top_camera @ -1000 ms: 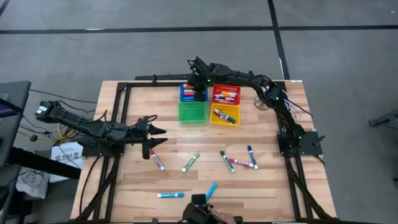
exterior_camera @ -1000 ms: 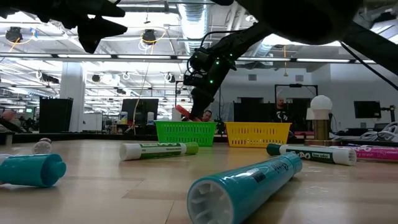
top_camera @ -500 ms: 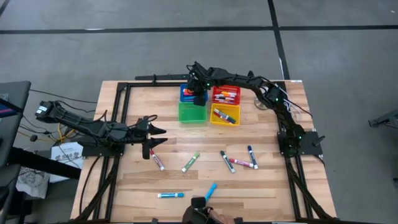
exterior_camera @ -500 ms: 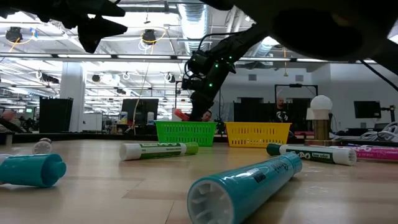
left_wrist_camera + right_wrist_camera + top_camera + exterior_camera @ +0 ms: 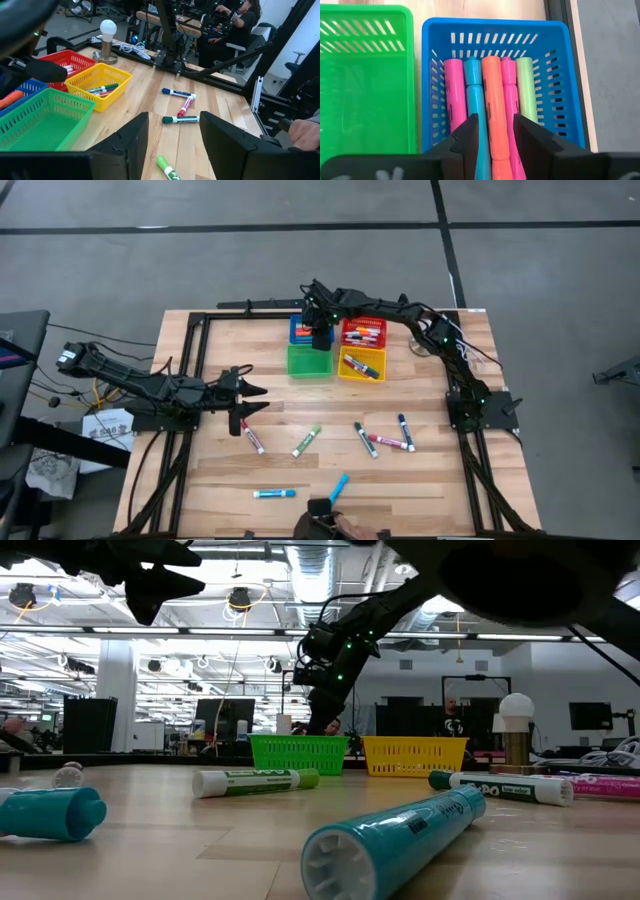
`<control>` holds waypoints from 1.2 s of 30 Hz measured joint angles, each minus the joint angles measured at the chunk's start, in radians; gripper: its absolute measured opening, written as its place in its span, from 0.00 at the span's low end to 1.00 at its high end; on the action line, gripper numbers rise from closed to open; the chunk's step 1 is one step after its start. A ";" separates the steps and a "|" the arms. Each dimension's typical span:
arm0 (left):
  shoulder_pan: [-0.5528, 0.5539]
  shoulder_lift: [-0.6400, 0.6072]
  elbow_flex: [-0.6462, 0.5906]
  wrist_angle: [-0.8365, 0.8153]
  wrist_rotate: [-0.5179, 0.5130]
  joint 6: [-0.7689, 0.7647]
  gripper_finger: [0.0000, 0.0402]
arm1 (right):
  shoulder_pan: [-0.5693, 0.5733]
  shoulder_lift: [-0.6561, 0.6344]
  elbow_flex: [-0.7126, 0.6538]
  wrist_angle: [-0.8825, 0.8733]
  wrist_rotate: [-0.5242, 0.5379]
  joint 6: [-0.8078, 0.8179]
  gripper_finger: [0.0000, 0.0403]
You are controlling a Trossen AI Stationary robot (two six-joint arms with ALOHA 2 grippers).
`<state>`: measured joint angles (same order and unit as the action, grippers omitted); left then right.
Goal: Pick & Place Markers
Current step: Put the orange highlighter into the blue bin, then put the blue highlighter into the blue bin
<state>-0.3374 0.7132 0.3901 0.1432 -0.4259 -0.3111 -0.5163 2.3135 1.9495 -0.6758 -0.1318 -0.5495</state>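
Note:
My right gripper (image 5: 496, 132) hangs open over the blue bin (image 5: 560, 100) at the table's far side, fingers pointing down. In the bin lie several markers side by side: pink, blue, orange (image 5: 495, 100), pink, pale green. The fingers stand over the blue and orange ones, apart from them as far as I can see. Several more markers lie loose on the near half of the table (image 5: 306, 440), (image 5: 388, 442). My left gripper (image 5: 255, 392) waits open above the table's left side, holding nothing.
The green bin (image 5: 309, 361) sits in front of the blue one, with the red bin (image 5: 363, 332) and the yellow bin (image 5: 361, 365) to their right, both holding markers. A bulb on a stand (image 5: 107, 27) is to the right of the red bin. A person's hand (image 5: 302, 132) shows at the near edge.
A red-orange marker showed at my right gripper's fingers above the bins in the low view; it has dropped behind the green bin and no longer shows there. The right gripper has stayed over the blue bin.

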 joint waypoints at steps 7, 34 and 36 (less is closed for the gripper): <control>0.000 0.000 0.000 0.000 0.000 0.000 0.44 | 0.020 -0.008 0.039 -0.005 0.000 0.013 0.32; 0.000 0.000 0.000 -0.005 0.074 0.052 0.44 | 0.236 -0.012 0.333 -0.789 -0.148 0.158 0.25; 0.000 0.000 0.000 -0.006 0.110 0.052 0.44 | 0.255 -0.019 0.333 -0.812 -0.178 0.160 0.25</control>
<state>-0.3374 0.7132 0.3901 0.1370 -0.3156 -0.2588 -0.2615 2.2945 2.2822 -1.4880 -0.3095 -0.3894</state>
